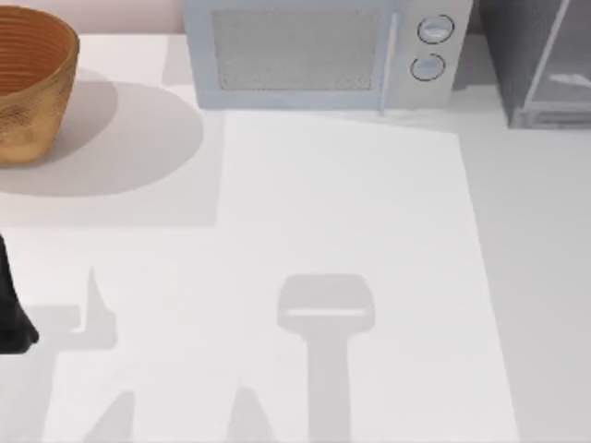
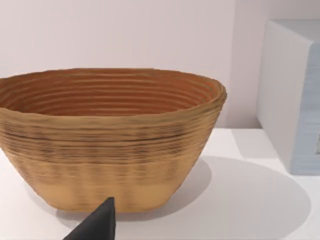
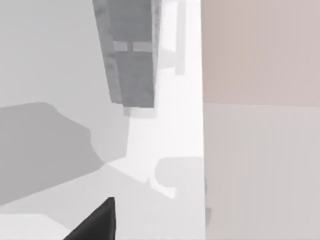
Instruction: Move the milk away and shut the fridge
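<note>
Jaws first: honestly can't tell on either side whether they're wide, narrow or holding anything. All I get is a dark tip of the left gripper (image 2: 98, 224) and the same sort of tip for the right gripper (image 3: 98, 223).

Using the microwave (image 1: 314, 55) as my landmark: the fridge (image 1: 519, 57) stands just to its right, at the back of the counter (image 1: 351, 231), and its pale framed door panel (image 1: 565, 65) looks to me like it's angled out from the dark body, so I'd guess it isn't shut, but I wouldn't swear to it. The basket (image 1: 28, 88) is well to the microwave's left, and the left wrist camera is staring right at it. My left arm (image 1: 11, 318) hangs well in front of that, far from the fridge.

As for the milk, I can't say where it is. So I can't confirm that half is done, and shutting the door looks like it's left.
</note>
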Motion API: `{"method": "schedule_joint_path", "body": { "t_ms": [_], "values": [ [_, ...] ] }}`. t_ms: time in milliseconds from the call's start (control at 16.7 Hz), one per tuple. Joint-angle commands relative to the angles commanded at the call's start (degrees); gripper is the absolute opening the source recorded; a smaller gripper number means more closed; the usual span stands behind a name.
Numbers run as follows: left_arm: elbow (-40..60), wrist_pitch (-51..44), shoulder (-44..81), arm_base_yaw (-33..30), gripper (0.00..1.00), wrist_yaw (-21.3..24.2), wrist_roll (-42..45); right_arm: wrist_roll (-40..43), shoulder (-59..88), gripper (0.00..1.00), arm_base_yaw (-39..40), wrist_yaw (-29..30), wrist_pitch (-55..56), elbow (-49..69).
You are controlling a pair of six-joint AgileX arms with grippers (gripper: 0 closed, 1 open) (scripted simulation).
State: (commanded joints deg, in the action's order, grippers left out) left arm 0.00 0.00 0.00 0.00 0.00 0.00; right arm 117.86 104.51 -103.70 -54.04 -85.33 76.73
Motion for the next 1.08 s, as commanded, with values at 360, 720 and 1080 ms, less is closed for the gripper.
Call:
{"method": "schedule_joint_path", "body": {
  "t_ms": [360, 720, 1080],
  "values": [
    [0.0, 0.0, 0.0, 0.0, 1.0, 0.0, 0.0, -3.8, 0.3, 1.0, 2.7, 0.2, 3.2, 0.0],
    [0.0, 0.0, 0.0, 0.0, 1.0, 0.0, 0.0, -24.0, 1.2, 1.0, 17.4, 2.6, 20.7, 0.2],
    [0.0, 0.0, 0.0, 0.0, 1.0, 0.0, 0.0, -52.9, 1.4, 1.0, 35.5, 6.5, 44.3, -0.2]
  ]
}}
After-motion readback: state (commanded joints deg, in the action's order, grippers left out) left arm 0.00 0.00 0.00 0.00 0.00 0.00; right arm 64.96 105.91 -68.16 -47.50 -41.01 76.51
